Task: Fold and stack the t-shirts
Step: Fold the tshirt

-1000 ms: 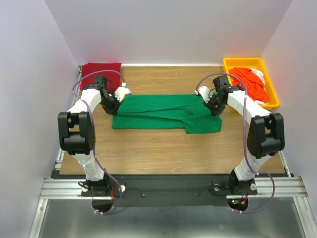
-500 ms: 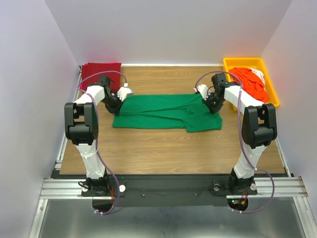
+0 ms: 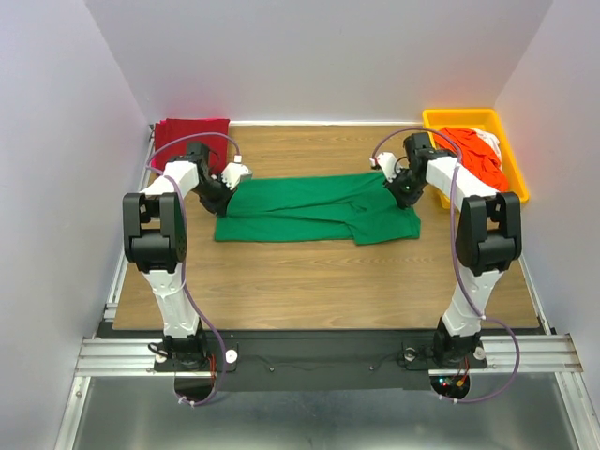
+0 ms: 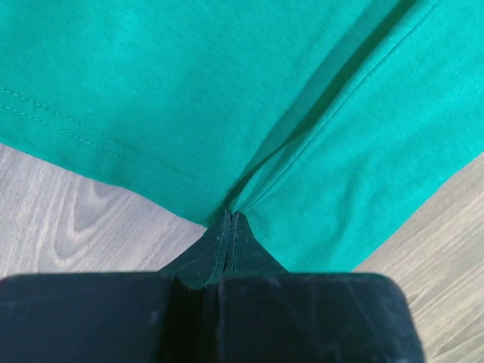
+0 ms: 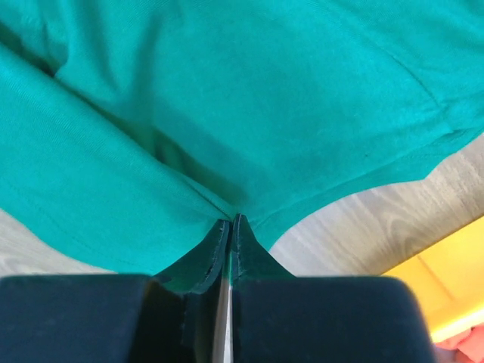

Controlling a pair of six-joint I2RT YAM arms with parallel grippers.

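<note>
A bright green t-shirt (image 3: 314, 208) lies stretched across the middle of the table, partly folded lengthwise. My left gripper (image 3: 228, 187) is shut on its left edge, and the pinched hem shows in the left wrist view (image 4: 229, 219). My right gripper (image 3: 401, 189) is shut on its right edge, with the cloth pinched between the jaws in the right wrist view (image 5: 231, 221). A dark red t-shirt (image 3: 190, 134) lies folded at the back left corner. Orange-red (image 3: 473, 155) and white (image 3: 490, 141) shirts lie in a yellow tray.
The yellow plastic tray (image 3: 455, 117) stands at the back right corner, close to my right arm. White walls enclose the table on three sides. Bare wood lies in front of the green shirt.
Both grippers have moved toward the back of the table, pulling the green shirt's ends with them. The shirt's near edge has shifted back and it lies flatter.
</note>
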